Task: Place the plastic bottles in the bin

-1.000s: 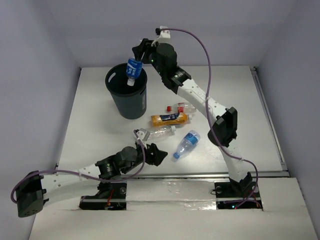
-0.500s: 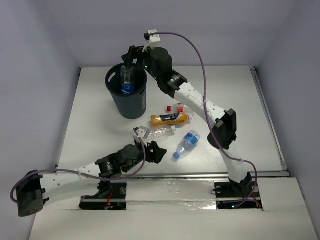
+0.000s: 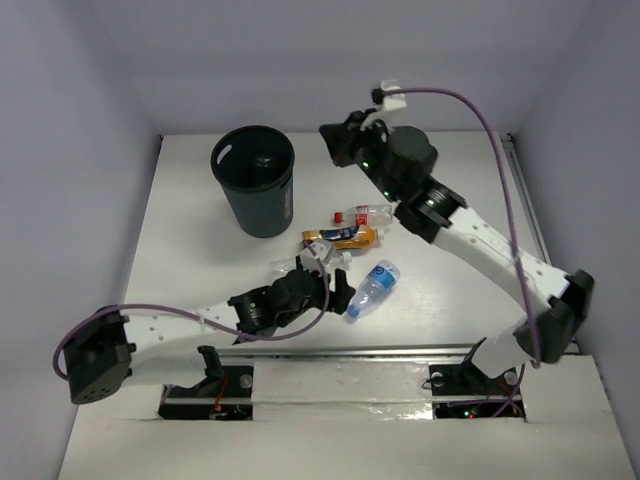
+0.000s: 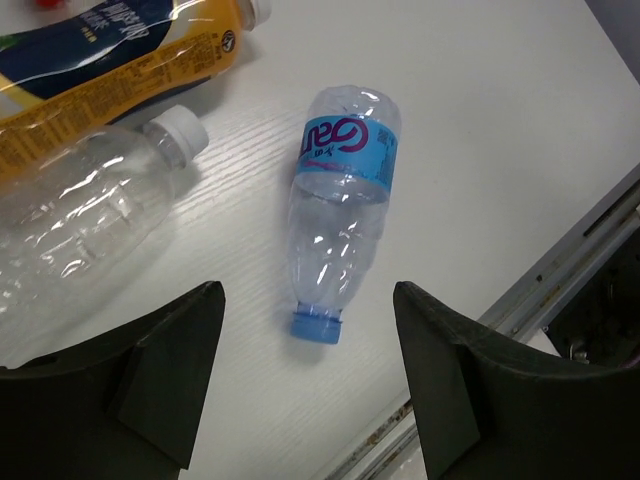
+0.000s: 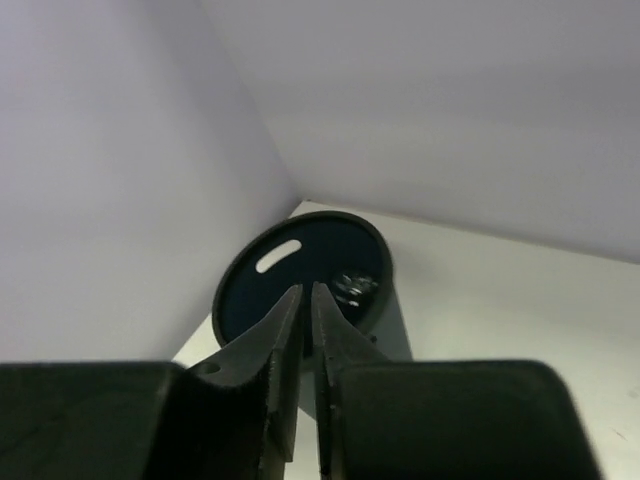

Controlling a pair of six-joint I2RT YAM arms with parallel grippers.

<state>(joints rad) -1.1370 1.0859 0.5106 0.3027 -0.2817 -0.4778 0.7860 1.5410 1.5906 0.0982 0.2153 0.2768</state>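
Left gripper (image 4: pixel 307 330) hovers low, jaws wide open, nothing held. Blue-labelled bottle (image 4: pixel 340 200) lies below on table (image 4: pixel 500 120), cap toward fingers. Clear bottle (image 4: pixel 80 225) and orange bottle (image 4: pixel 110 60) just beside. Red-capped bottle (image 3: pixel 372 213) beyond. Bin (image 3: pixel 262 205) upright at far left, one bottle (image 5: pixel 352 287) inside. Right gripper (image 5: pixel 305 300) raised right of bin, pinched closed, empty.

The orange bottle (image 4: pixel 120 90) runs off the edge.

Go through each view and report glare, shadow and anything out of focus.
Top external: soft, even light, the bin dark inside, glare along the near ledge. Left wrist: blue-labelled bottle sharp, bright glints on the plain clear bottle, left claw dark with little detail. Right wrist: shut right claw close and blurred, the bin behind it dim.
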